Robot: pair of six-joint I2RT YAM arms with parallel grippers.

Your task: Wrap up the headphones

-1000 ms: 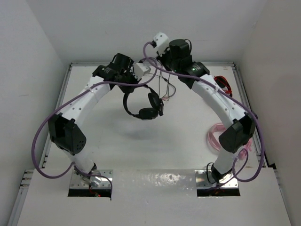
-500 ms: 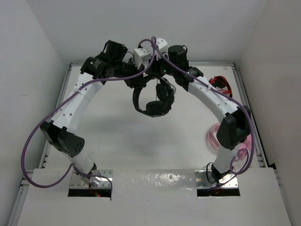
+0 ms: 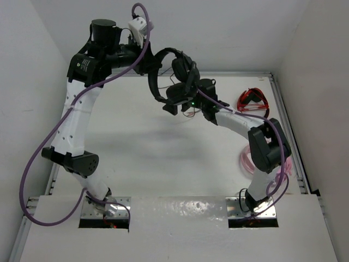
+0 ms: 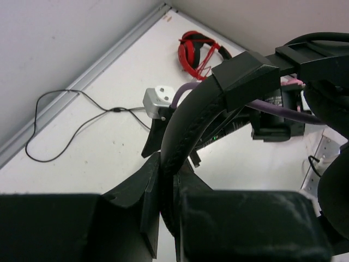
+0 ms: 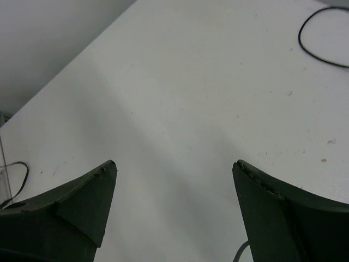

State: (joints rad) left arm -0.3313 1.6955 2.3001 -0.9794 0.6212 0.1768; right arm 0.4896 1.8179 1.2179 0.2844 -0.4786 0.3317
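Observation:
The black headphones (image 3: 175,76) hang in the air at the back of the table. My left gripper (image 3: 148,61) is raised high and shut on their headband (image 4: 188,120), which is pinched between the fingers (image 4: 136,191). Just below the earcups my right gripper (image 3: 173,106) stands open, low over the table. In the right wrist view my right gripper (image 5: 174,166) has only bare table between its fingers. The thin black cable (image 4: 54,125) lies in loose loops on the table by the back wall, and a piece of the cable (image 5: 319,38) shows in the right wrist view.
Red headphones (image 3: 252,99) lie at the back right near the wall. Pink headphones (image 3: 250,159) lie by the right edge, beside the right arm. White walls close the table at the back and on both sides.
My left arm has lifted the headphones higher and toward the back. My right gripper has opened and dropped lower under the earcups.

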